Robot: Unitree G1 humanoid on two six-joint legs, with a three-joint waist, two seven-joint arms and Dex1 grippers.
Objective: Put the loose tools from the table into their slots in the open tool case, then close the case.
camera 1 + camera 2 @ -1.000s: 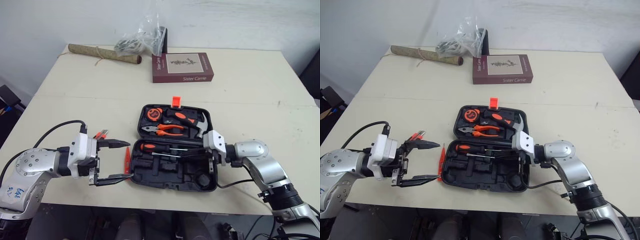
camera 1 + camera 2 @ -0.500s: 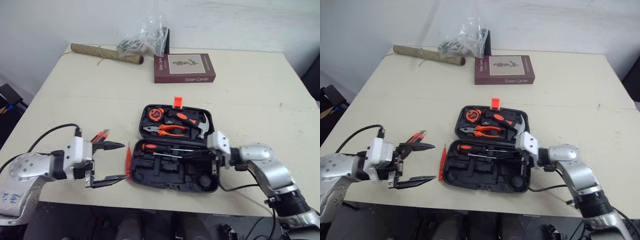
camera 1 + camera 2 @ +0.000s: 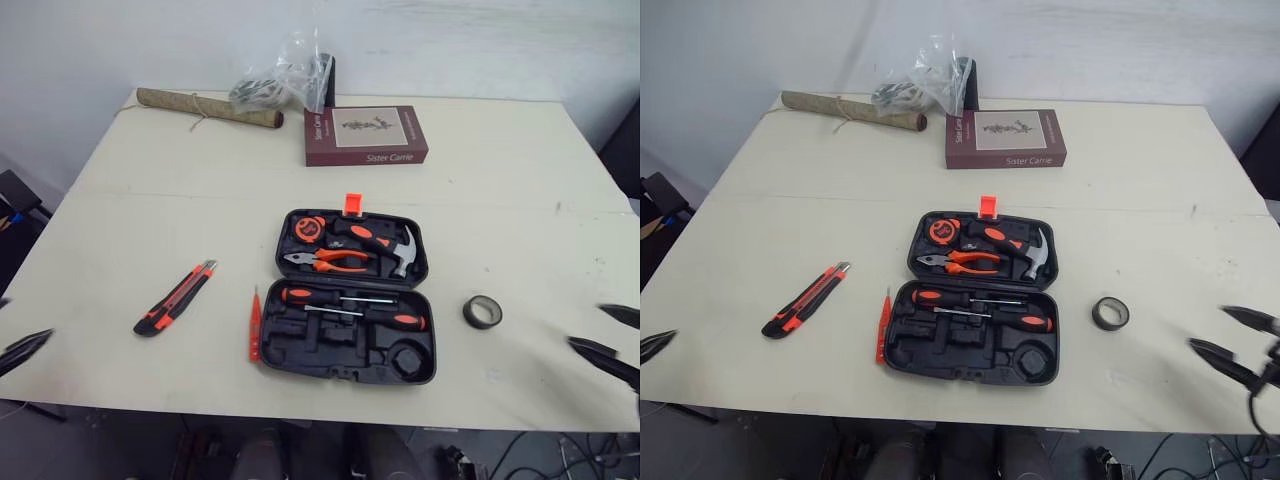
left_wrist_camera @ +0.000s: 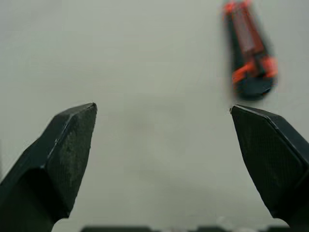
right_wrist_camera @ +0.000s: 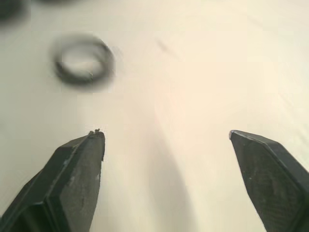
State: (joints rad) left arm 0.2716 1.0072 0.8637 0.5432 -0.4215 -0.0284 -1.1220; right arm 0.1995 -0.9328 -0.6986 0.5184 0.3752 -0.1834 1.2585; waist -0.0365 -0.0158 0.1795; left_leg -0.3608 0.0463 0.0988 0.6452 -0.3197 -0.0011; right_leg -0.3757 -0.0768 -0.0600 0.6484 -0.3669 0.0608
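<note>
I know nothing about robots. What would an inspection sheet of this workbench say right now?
Surface: cream table, a seam running across it.
Job's things: tool case open, holding hammer, pliers and screwdrivers; utility knife, thin orange tool and tape roll lie loose outside it.
Clutter: book, rolled mat and plastic bag at the far edge.
Claws: left claw open, empty, near the knife; right claw open, empty, near the tape roll.
Cables: thin dark cable below the right claw.
Surroundings: white wall behind; dark object left of the table.
</note>
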